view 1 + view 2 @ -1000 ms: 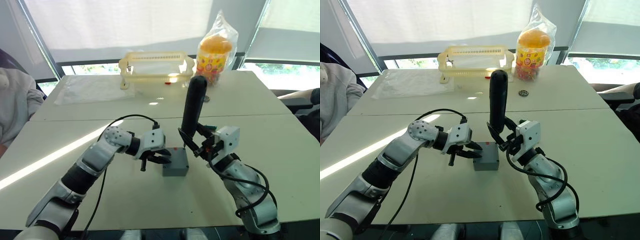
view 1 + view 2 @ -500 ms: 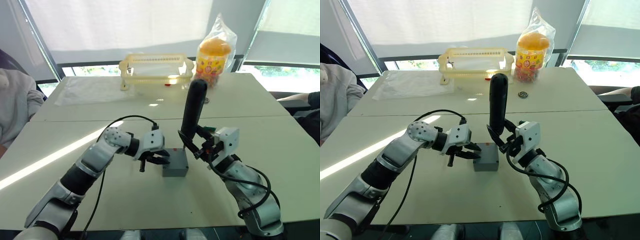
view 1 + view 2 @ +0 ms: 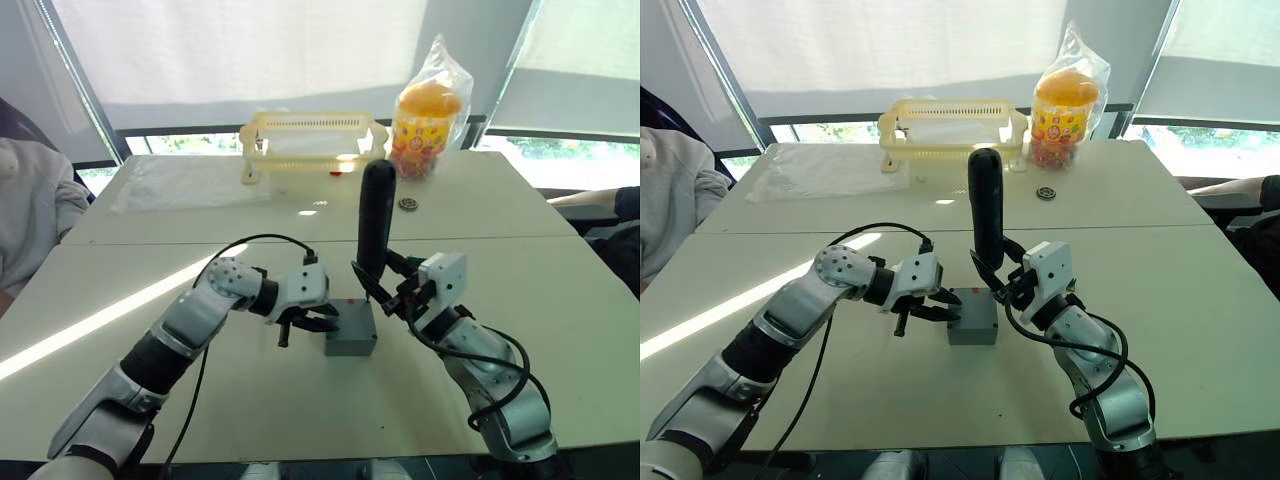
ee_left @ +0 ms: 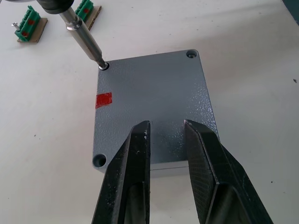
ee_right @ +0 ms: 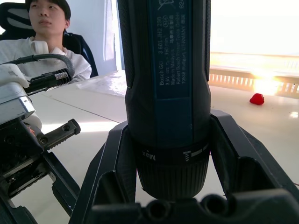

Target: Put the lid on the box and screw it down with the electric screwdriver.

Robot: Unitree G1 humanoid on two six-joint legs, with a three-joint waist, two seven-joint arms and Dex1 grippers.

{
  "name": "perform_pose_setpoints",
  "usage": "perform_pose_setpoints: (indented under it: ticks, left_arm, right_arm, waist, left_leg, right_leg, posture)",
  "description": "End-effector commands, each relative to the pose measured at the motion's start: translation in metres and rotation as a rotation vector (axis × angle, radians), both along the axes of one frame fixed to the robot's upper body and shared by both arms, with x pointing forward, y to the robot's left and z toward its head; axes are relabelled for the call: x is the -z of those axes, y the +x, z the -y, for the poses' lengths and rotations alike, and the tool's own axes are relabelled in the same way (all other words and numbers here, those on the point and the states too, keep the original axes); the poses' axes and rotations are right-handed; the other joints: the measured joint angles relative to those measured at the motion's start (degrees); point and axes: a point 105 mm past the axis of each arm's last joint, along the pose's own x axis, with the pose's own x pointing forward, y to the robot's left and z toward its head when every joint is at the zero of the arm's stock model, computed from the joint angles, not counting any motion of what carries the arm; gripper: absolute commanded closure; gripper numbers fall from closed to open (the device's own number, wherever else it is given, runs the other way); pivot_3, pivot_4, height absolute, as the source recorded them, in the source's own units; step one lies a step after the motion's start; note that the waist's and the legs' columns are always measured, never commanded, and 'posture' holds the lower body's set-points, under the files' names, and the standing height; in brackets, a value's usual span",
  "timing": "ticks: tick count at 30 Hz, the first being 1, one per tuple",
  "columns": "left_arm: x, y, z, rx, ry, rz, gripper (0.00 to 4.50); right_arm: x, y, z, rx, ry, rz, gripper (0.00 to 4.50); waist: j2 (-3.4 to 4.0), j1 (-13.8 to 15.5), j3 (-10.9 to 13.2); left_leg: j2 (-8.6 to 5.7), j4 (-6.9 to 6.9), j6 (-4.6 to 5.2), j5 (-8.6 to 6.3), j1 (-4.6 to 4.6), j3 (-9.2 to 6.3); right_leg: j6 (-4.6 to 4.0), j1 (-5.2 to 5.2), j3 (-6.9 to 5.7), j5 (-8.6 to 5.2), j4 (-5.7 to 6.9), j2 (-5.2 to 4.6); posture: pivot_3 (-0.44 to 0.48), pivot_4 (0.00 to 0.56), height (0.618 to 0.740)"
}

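One corner screw hole of the lid (image 4: 152, 100) holds the electric screwdriver (image 4: 84, 39) bit.

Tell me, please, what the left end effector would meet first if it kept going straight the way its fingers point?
Most likely the lid on the box: the left end effector hangs just over its near edge, fingers open. Whether they already touch is unclear.

bright window backlight, a sunlit streak across the table (image 3: 90, 325).
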Motion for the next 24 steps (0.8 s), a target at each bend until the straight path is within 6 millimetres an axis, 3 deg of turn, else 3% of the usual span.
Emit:
perform_pose_setpoints:
  ticks: [1, 24]
  left_arm:
    - [0.013, 0.0, -0.001, -0.009, 0.045, -0.022, 3.37]
    - [0.017, -0.004, 0.002, 0.023, 0.065, -0.03, 3.37]
  right_arm:
    - [0.035, 0.004, 0.011, 0.053, -0.036, -0.14, 2.72]
    - [0.023, 0.003, 0.016, 0.079, 0.016, -0.107, 2.72]
  waist:
    - [0.0, 0.0, 0.0]
    - [-0.02, 0.0, -0.2]
  left_leg:
    - [0.0, 0.0, 0.0, 0.0, 0.0, 0.0]
    - [0.1, -0.09, 0.0, 0.0, 0.0, 0.0]
  right_leg:
    - [0.0, 0.01, -0.01, 0.0, -0.03, 0.0]
    - [-0.02, 0.07, 0.0, 0.01, -0.25, -0.07]
  posture:
    - [0.0, 0.15, 0.74]
    - [0.0, 0.15, 0.74]
